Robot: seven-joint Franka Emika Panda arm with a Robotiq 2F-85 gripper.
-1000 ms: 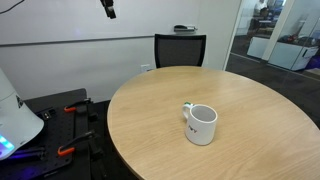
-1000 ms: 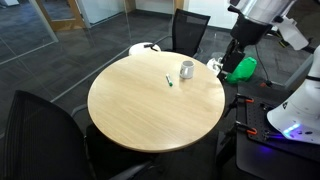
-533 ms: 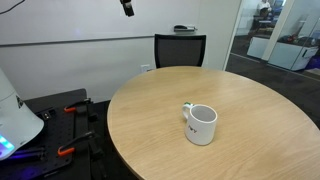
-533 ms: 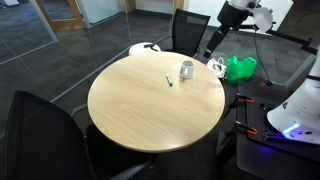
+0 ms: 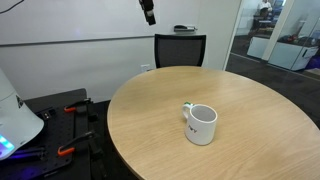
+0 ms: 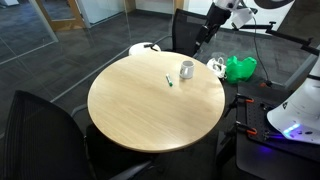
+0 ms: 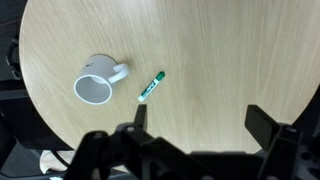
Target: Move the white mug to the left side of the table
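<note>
The white mug (image 5: pixel 200 124) stands upright on the round light-wood table (image 5: pixel 250 100), with its handle to the left and a small dark mark toward the camera. It also shows in an exterior view (image 6: pixel 186 69) near the table's far edge, and from above in the wrist view (image 7: pixel 96 82). My gripper (image 5: pixel 148 11) hangs high above the table, well clear of the mug, and shows in an exterior view (image 6: pixel 205 31) beyond the far edge. In the wrist view the jaws (image 7: pixel 198 118) are open and empty.
A slim green-and-white marker (image 7: pixel 151 86) lies next to the mug, also in an exterior view (image 6: pixel 169 81). Black chairs (image 5: pixel 179 47) stand round the table (image 6: pixel 155 95). A green bag (image 6: pixel 239 68) lies on the floor. A white robot base (image 6: pixel 300 105) stands beside the table.
The gripper has moved across the top of the picture toward the table, staying high. The mug and marker have not moved.
</note>
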